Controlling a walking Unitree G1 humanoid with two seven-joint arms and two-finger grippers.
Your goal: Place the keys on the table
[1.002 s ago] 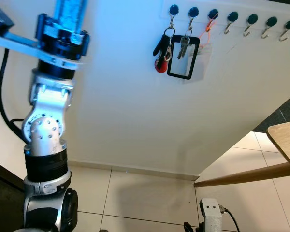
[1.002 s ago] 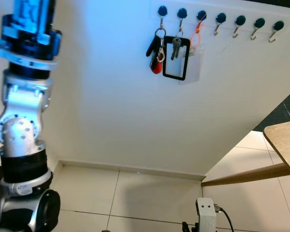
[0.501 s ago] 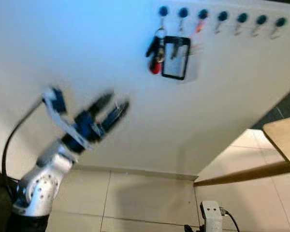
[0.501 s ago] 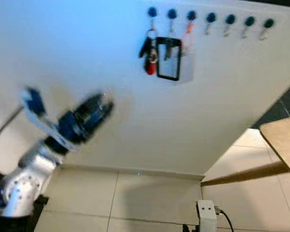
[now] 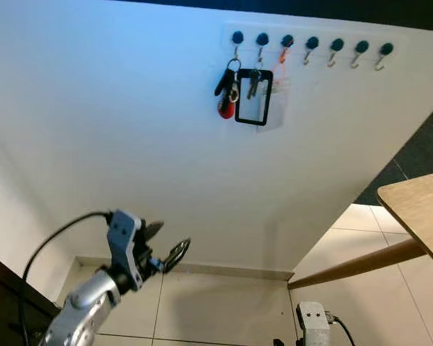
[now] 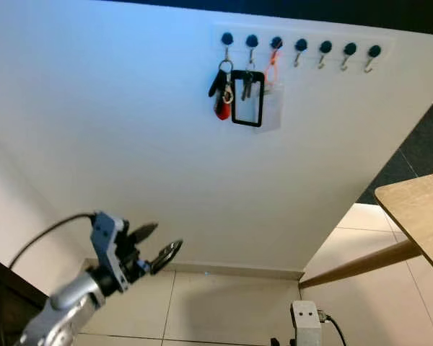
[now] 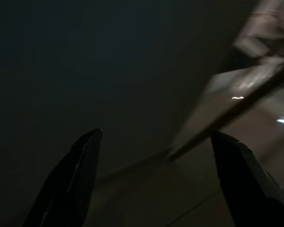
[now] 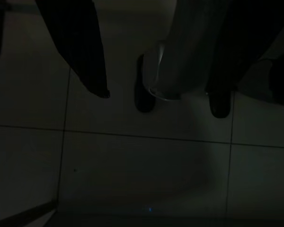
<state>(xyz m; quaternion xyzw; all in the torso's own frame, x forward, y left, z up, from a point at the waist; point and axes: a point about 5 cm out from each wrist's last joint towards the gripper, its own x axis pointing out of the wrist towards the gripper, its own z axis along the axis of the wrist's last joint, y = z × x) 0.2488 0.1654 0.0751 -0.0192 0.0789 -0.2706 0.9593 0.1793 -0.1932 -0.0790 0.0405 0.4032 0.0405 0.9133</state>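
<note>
Keys hang from a row of dark hooks high on the white wall. One bunch has a black fob and a red tag. Beside it hang keys with a black rectangular holder. My left gripper is open and empty, low at the left, far below the keys and pointing toward the wall. In the left wrist view its fingers stand wide apart in the dark. The right arm hangs idle; its gripper is open over the tiled floor. The wooden table juts in at the right edge.
A slanted wooden table leg runs down toward the wall base. Pale floor tiles lie below the wall. A dark piece of furniture stands at the lower left. Several hooks to the right of the keys are bare.
My left arm has swung down from upright close to the camera to low at the left, with its open gripper now pointing at the wall. The view has shifted slightly; the keys still hang.
</note>
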